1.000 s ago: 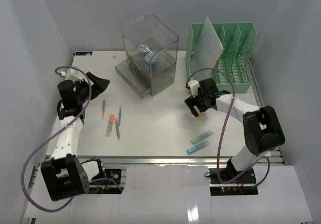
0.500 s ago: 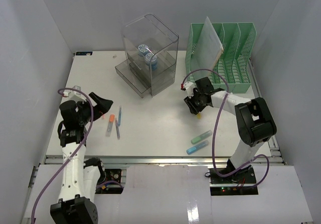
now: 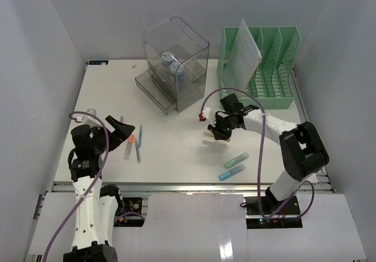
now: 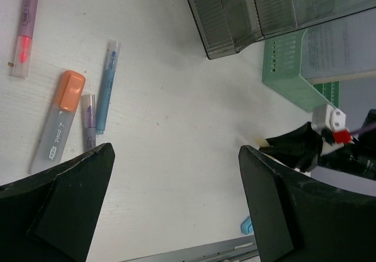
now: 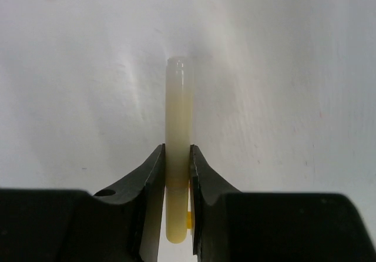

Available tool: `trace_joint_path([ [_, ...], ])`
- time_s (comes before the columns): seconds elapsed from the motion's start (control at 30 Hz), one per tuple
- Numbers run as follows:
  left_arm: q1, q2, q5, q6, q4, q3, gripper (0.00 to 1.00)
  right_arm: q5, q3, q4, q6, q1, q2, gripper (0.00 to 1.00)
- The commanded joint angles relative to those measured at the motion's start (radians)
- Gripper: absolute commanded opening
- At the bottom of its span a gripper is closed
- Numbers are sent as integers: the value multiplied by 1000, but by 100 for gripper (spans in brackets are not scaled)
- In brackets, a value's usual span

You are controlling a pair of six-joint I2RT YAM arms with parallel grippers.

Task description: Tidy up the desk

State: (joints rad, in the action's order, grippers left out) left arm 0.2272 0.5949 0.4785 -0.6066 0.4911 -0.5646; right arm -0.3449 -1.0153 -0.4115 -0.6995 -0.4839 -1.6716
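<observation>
The desk (image 3: 176,156) is a white tabletop with pens scattered on it. My right gripper (image 3: 215,134) (image 5: 176,151) is shut on a pale yellow marker (image 5: 178,106), which sticks out past the fingertips just above the desk's middle. My left gripper (image 3: 120,128) (image 4: 176,209) hangs wide open with nothing between its fingers, beside a group of pens at the left: an orange-capped highlighter (image 3: 128,146) (image 4: 59,130), a blue pen (image 3: 140,135) (image 4: 107,86), a pink pen (image 3: 121,127) (image 4: 26,27) and a short purple pen (image 3: 137,151) (image 4: 89,127).
A green highlighter (image 3: 236,159) and a blue highlighter (image 3: 231,172) lie near the front right. A clear plastic organizer (image 3: 173,65) with rolls inside stands at the back centre. A green file rack (image 3: 258,68) holding papers stands at the back right.
My right gripper closed on the yellow marker and shifted left toward the desk's middle. My left arm swung nearer and to the right, over the pens, jaws still open.
</observation>
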Motion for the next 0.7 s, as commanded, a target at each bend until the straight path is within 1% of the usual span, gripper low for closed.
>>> trace_joint_path([
  [0.0, 4, -7, -19, -21, 46, 6, 98, -80, -73, -104, -186, -213, 140, 8],
  [0.03, 4, -1, -22, -22, 49, 6, 98, -65, -110, -96, -171, -258, 141, 8],
  [0.1, 4, 10, -39, -22, 64, 2, 98, -36, -259, -84, -116, -328, 97, 8],
  [0.17, 4, 37, -66, -16, 77, -9, 98, 8, -453, -75, -27, -380, -3, 8],
  [0.2, 4, 50, -82, -16, 79, -10, 98, 21, -502, -78, 16, -395, -56, 8],
  [0.27, 4, 81, -113, -24, 75, -9, 98, 35, -712, -60, 102, -407, -153, 8],
  [0.33, 3, 132, -121, -20, 67, -12, 98, 91, -827, -3, 185, -408, -247, 8],
  [0.4, 3, 187, -121, -6, 64, -21, 98, 180, -920, 54, 252, -410, -347, 8],
  [0.5, 3, 231, -122, 20, 64, -30, 98, 358, -1104, 106, 308, -415, -487, 8],
  [0.57, 3, 251, -125, 44, 66, -38, 98, 421, -1149, 140, 328, -419, -532, 9],
  [0.67, 1, 280, -121, 66, 67, -44, 98, 523, -1115, 274, 302, -427, -549, 11],
])
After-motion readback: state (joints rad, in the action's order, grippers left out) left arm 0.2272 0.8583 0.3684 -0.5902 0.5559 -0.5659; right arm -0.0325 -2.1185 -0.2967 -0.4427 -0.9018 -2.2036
